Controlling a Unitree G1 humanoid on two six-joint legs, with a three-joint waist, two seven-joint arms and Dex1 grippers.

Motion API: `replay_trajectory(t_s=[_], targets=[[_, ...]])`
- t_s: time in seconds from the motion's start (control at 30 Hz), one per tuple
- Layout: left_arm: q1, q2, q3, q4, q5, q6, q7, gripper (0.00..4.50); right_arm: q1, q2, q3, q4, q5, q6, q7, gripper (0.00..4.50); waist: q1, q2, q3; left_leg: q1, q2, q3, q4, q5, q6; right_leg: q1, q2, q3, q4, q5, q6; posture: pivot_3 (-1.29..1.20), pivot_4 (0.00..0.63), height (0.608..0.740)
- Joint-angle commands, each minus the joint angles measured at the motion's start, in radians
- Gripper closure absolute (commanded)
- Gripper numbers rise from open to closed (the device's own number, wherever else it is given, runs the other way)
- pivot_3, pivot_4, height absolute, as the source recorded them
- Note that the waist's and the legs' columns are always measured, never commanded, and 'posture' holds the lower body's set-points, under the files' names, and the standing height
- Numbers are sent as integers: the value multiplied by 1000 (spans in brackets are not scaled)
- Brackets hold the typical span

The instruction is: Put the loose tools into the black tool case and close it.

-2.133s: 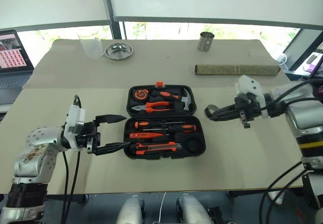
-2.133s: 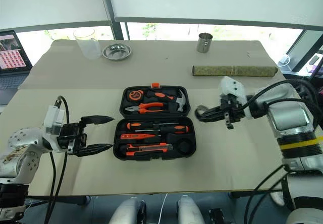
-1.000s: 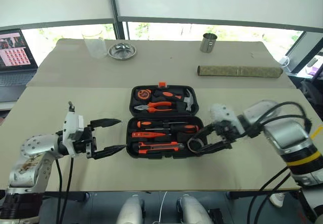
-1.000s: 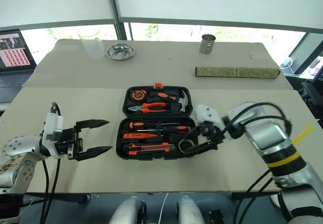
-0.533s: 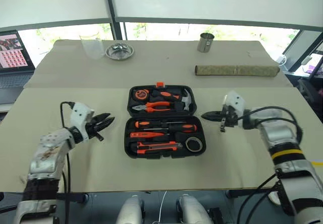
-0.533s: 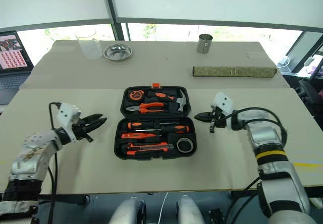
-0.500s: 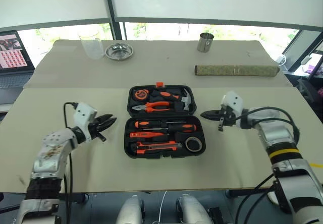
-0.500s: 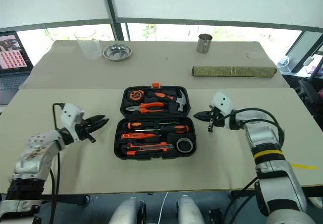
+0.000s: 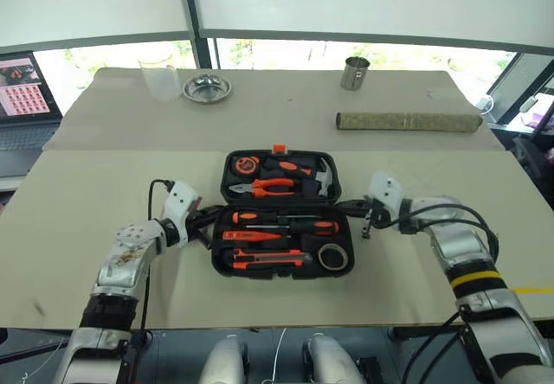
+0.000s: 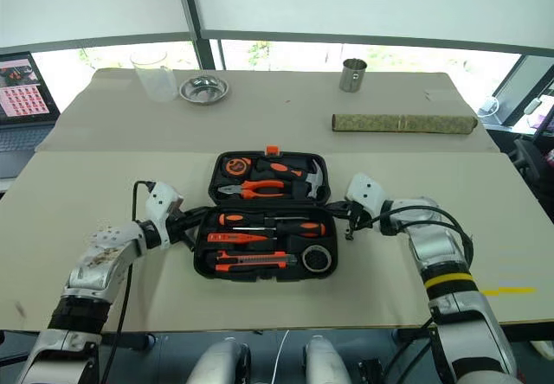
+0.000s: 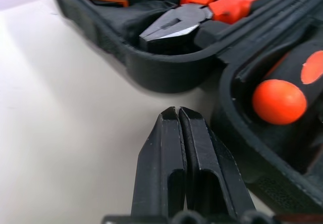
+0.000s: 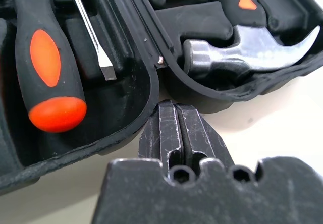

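**Both grippers pressed shut at the hinge of an open tool case**

Nearest the robot, a black plastic clamshell tool case (image 9: 281, 215) lies open on a beige table (image 9: 104, 176), its long axis running left to right. The near half holds two orange-and-black-handled screwdrivers (image 9: 286, 226), a slim orange tester screwdriver (image 9: 251, 236), an orange-and-black utility knife (image 9: 264, 261) and a small dark tape roll (image 9: 331, 257), the two screwdrivers' handles pointing opposite ways. The far half holds orange-handled pliers (image 9: 268, 187) and a steel-headed hammer (image 9: 322, 175) (a small orange latch (image 9: 279, 149) sits on its far edge).

The left gripper (image 11: 179, 114), fingers clenched together and empty, points at the case's left side where the two halves meet. The right gripper (image 12: 176, 108), likewise clenched on nothing, sits at the same seam on the right.

Farther back lie a long brownish rolled tube (image 9: 409, 121), a metal cup (image 9: 353, 72), a shallow steel dish (image 9: 206, 87), a clear plastic beaker (image 9: 160, 74) and a laptop (image 9: 24, 99).
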Motion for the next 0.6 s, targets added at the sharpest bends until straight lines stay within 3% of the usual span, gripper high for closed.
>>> replay_trajectory(t_s=[0.03,0.23,0.33,0.43,0.6], targets=[[61,19,5,-120,-39,43,-27,4359,77,-19,-15,-183,60,104,12,4500,0,0,0,0,0,0,0,0,0,0,0,0,-1,0,0,0,150,740],[143,29,64,-221,-83,102,13,4359,179,-57,-73,-297,100,215,-21,4500,0,0,0,1,0,0,0,0,0,0,0,0,-3,0,0,0,150,740],[159,60,115,-250,-86,168,59,4359,172,-67,-159,-320,183,412,-82,4500,0,0,0,2,0,0,1,0,0,1,0,0,-2,0,0,0,150,740],[131,128,166,-266,-128,280,57,3735,122,-135,-218,-377,294,693,-79,3715,0,0,0,2,-1,0,1,1,-1,1,0,0,-1,0,0,0,150,740],[-9,219,190,-276,-285,558,5,1854,7,-206,-236,-495,483,1110,-97,2006,-1,-1,0,3,0,-2,1,2,-1,1,1,0,-1,0,0,0,150,740]])
